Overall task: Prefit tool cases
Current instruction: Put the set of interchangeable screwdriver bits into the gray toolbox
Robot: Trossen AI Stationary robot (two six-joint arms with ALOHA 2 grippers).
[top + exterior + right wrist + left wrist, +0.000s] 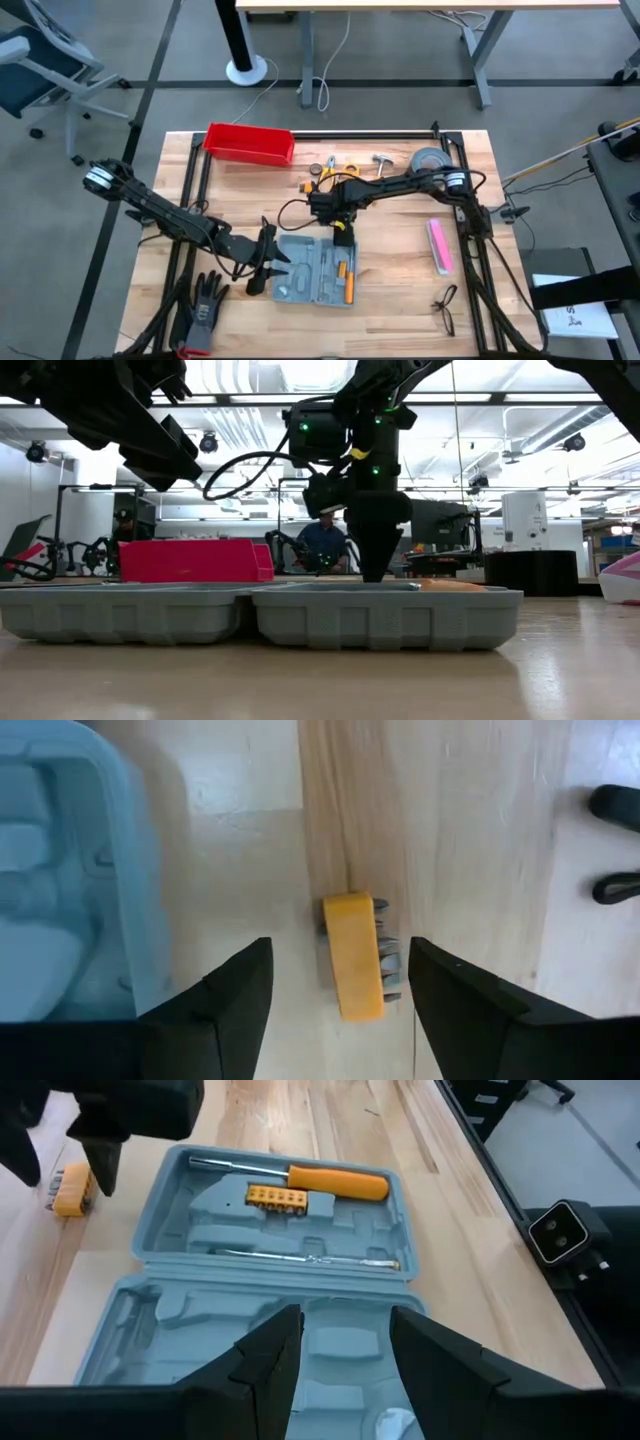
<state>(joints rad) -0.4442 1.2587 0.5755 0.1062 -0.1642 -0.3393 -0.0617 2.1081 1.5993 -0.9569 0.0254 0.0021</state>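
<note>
The right pincer [340,995] hangs with fingers apart straddling a yellow bit holder [355,955] on the desk [450,840], the open case [315,268] just beside it. Lower squarely and close across the holder's narrow sides before lifting. Beyond, the left pincer [340,1345], fingers apart, hovers over the case's empty half.

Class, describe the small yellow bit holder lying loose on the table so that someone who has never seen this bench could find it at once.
Start at the open grey-blue tool case near the table's front middle. Just beyond its far edge, on bare wood under the right gripper with its open fingers, lies the yellow bit holder. Unlike the matching yellow holder seated inside the case beside the orange-handled screwdriver, this one sits outside it.
</note>
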